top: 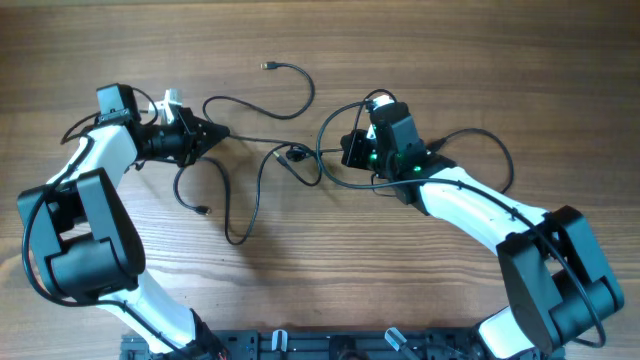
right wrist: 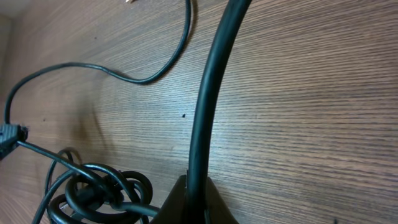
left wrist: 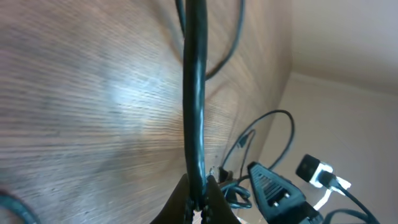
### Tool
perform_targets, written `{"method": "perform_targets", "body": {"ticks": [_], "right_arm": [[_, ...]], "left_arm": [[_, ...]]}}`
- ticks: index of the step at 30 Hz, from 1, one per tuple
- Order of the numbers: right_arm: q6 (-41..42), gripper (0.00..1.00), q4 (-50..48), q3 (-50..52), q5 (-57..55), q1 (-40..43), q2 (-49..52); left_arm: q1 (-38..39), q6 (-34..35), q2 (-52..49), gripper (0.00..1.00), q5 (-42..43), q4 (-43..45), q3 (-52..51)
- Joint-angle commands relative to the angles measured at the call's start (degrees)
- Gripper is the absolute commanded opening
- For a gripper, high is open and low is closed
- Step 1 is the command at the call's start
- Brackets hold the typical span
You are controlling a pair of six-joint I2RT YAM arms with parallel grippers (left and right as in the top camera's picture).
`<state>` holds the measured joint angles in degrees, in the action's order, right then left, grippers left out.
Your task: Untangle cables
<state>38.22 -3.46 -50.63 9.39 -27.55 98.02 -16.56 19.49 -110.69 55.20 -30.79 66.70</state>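
Thin black cables lie spread on the wooden table between my two arms, meeting in a small knot [top: 295, 155]. My left gripper [top: 222, 132] points right and is shut on one cable strand [left wrist: 196, 93], which runs straight up from the closed jaws [left wrist: 199, 198] in the left wrist view. My right gripper [top: 347, 150] points left, just right of the knot, and is shut on another strand [right wrist: 208, 93] that rises from its jaws [right wrist: 198, 190]. Beside it sits a tight coil of cable [right wrist: 93, 193]. A loose plug end [top: 268, 66] lies at the back.
One cable loop [top: 238, 235] hangs toward the table's near side, and a second plug end [top: 203, 210] lies left of it. The right arm's own thicker wire [top: 500, 150] arcs out at the right. The arm bases stand along the front edge.
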Motion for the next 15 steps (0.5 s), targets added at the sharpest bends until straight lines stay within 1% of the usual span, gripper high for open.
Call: {"method": "perform_targets", "body": {"ticks": [1,6,10,12,15], "right_arm": [[-2.21,0.04,2.10,0.61,-8.94,4.02,-0.63],[-2.29,0.04,2.12,0.61,-8.96,4.02,-0.63],[-5.46,0.04,2.82,0.61,-8.24,4.44,-1.57],[-6.91,0.04,4.59,0.61,-8.35,5.55,-3.08],[-6.91,0.04,8.81,0.61,-8.52,8.50,-6.58]], "left_arm": [[-5.27,3.91,0.11,0.04,-13.60,-0.31,0.68],[-10.03,5.03,0.11,0.04,-14.84,-2.16,0.68],[-13.00,5.05,0.11,0.04,-14.82,-3.32,0.68],[-13.20,5.05,0.11,0.04,-14.82,-3.34,0.68],[-13.07,5.07,0.11,0.04,-14.82,-3.32,0.68]]}}
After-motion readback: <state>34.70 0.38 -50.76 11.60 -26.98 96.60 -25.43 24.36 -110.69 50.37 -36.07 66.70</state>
